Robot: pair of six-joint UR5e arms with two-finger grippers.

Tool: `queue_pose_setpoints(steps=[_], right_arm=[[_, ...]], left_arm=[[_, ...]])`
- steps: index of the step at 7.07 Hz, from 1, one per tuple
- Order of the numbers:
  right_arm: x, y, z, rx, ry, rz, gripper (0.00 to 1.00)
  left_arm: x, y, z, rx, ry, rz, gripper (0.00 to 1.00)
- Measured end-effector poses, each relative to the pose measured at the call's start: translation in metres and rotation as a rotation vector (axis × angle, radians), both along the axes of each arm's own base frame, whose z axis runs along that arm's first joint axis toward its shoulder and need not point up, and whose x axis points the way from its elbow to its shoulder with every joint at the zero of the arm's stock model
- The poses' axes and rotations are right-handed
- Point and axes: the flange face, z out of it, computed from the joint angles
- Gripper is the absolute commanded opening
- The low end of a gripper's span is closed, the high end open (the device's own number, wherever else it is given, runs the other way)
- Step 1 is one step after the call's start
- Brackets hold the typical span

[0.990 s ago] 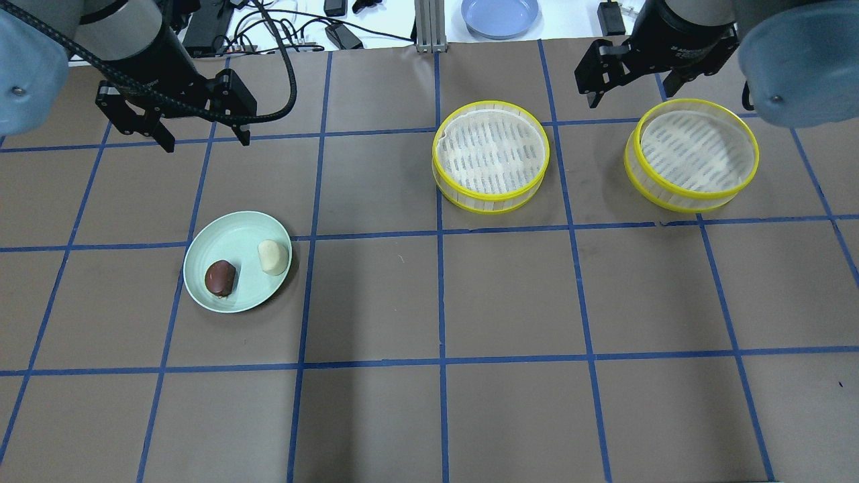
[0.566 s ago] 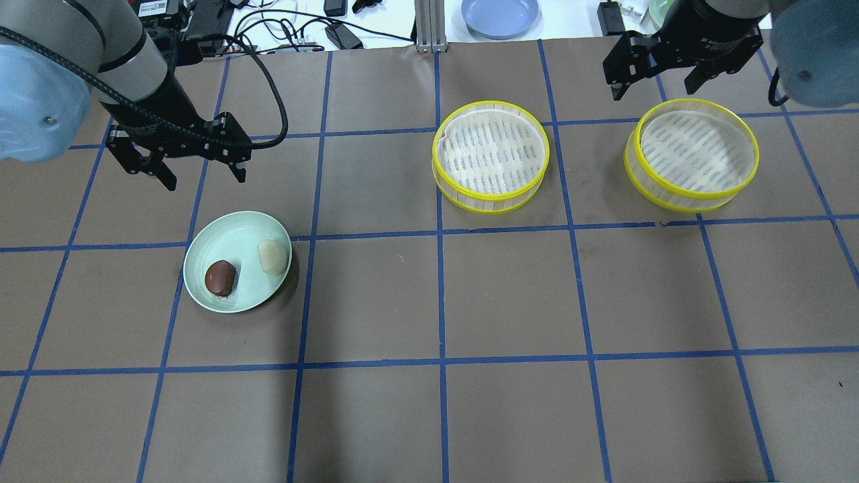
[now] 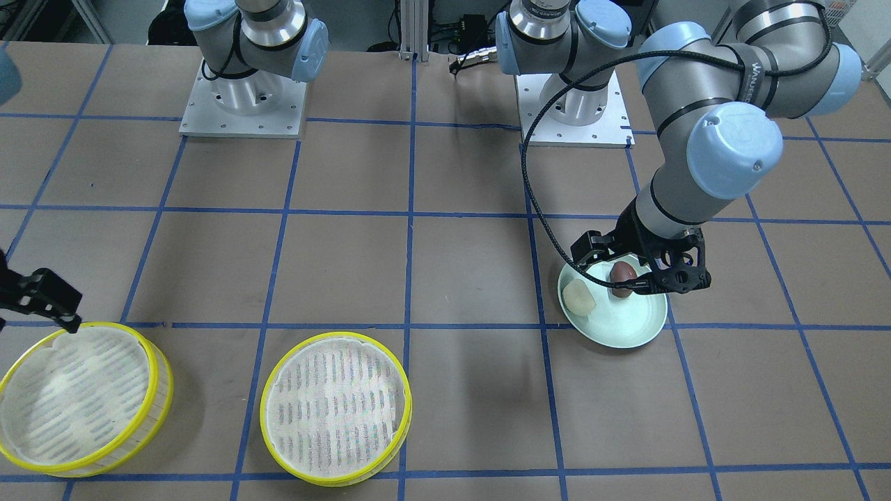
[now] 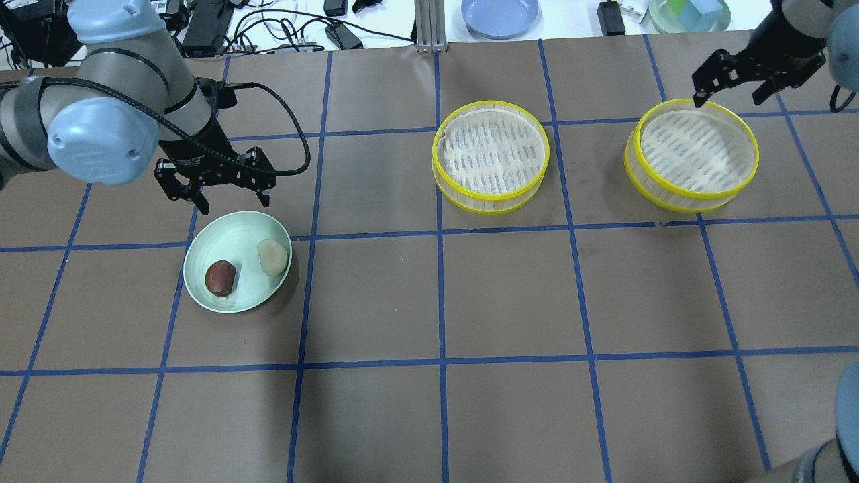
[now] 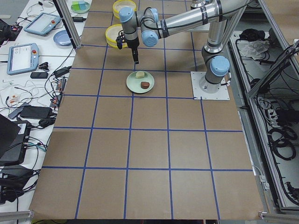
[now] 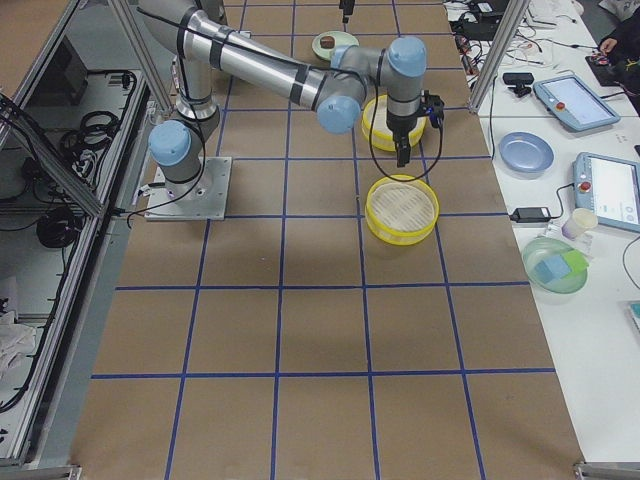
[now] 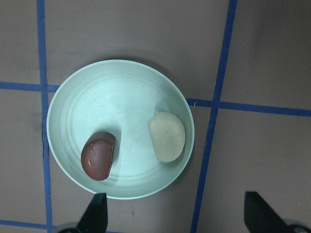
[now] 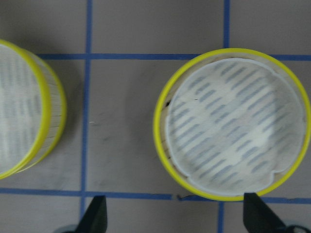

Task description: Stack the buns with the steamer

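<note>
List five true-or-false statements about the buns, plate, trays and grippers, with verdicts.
1. The brown bun and cream bun both lie on the plate. True.
2. One tray holds a bun. False: the middle tray and end tray are both empty.
3. The left gripper is shut on the cream bun. False: it is open, holding nothing, by the plate.
4. The two trays stand apart, unstacked. True.
5. The right gripper is open. True.
</note>
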Motion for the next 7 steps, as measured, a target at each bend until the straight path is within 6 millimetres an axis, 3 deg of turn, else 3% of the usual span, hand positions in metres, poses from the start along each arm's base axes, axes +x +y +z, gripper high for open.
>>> queue_pose_setpoints(steps=[1, 2, 4, 6, 7], right_arm=[[-0.056, -0.004, -0.032, 0.016, 0.011, 0.004, 0.99], [-0.088, -0.004, -0.054, 0.025, 0.014, 0.018, 0.99], [-0.111, -0.007, -0.080, 0.030, 0.023, 0.030, 0.99], [-0.116, -0.017, -0.099, 0.002, 0.027, 0.030, 0.96], [-0.115, -0.022, -0.109, -0.012, 0.021, 0.032, 0.93]], left_arm=[[0.001, -0.006, -0.021, 0.032, 0.004, 0.003, 1.00], [0.002, -0.012, -0.041, 0.064, 0.006, 0.009, 1.00], [0.005, -0.023, -0.079, 0.105, 0.010, 0.014, 1.00], [0.009, -0.028, -0.107, 0.137, 0.013, 0.022, 0.98], [0.010, -0.025, -0.119, 0.162, 0.015, 0.024, 0.81]])
